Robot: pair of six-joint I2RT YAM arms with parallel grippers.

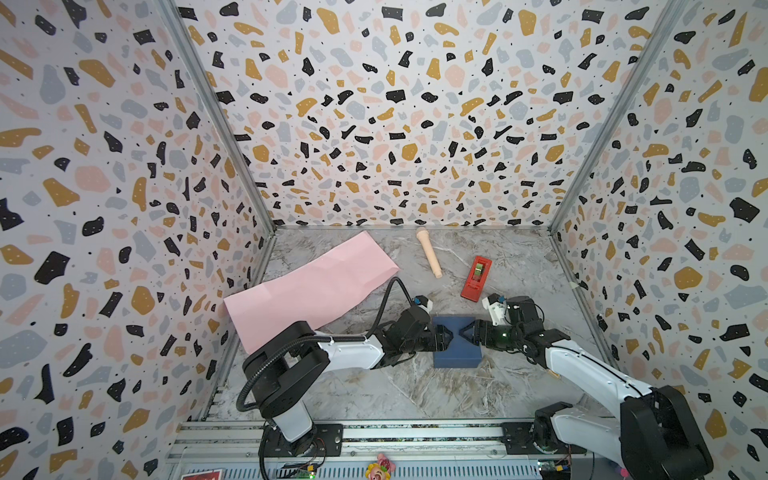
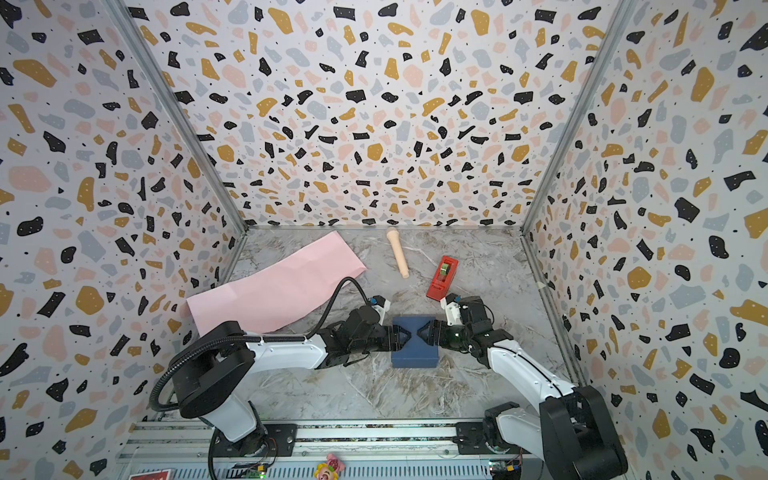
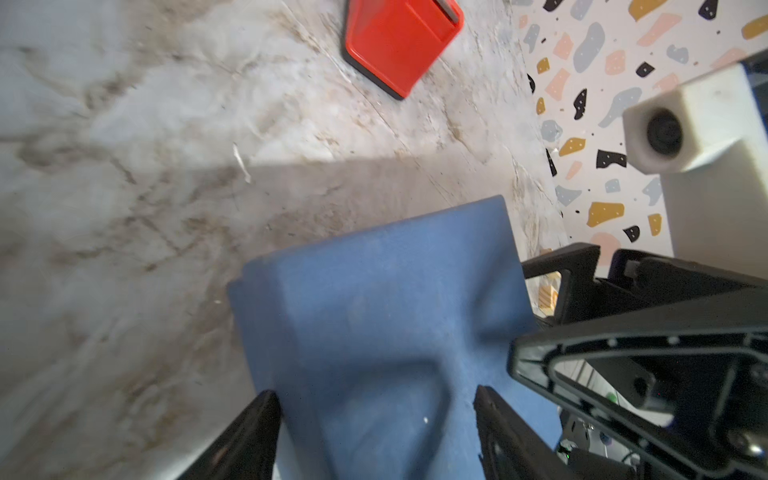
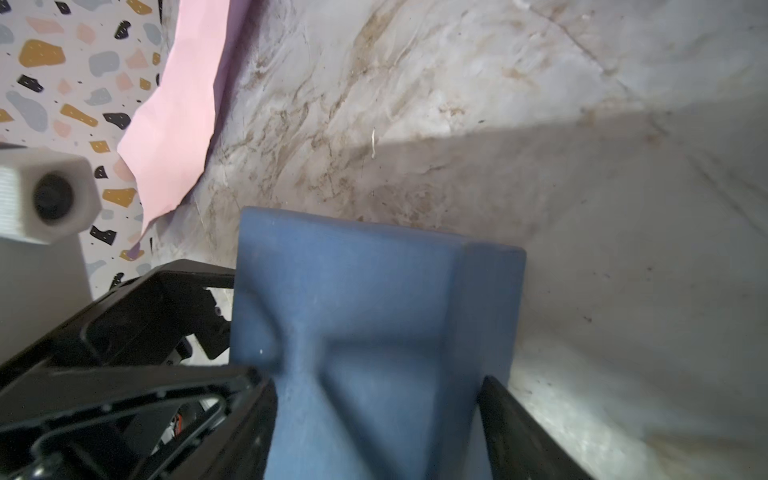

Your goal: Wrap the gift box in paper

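Observation:
The dark blue gift box (image 1: 457,360) (image 2: 415,360) lies on the marble floor near the middle. My left gripper (image 1: 451,336) (image 2: 409,336) reaches over it from the left and my right gripper (image 1: 462,336) (image 2: 419,335) from the right, tips almost meeting above its top. In the left wrist view the box (image 3: 395,291) fills the gap of the left gripper (image 3: 374,395), jaws apart. The right wrist view shows the same for the box (image 4: 353,282) and the right gripper (image 4: 376,382). Finger shadows fall on the box. The pink paper (image 1: 311,286) (image 2: 274,286) (image 4: 183,104) lies apart at the back left.
A red tape dispenser (image 1: 476,278) (image 2: 442,277) (image 3: 399,45) stands just behind the right gripper. A beige toy microphone (image 1: 429,255) (image 2: 398,255) lies near the back wall. Patterned walls close in three sides, and the paper's left end rides up the left wall.

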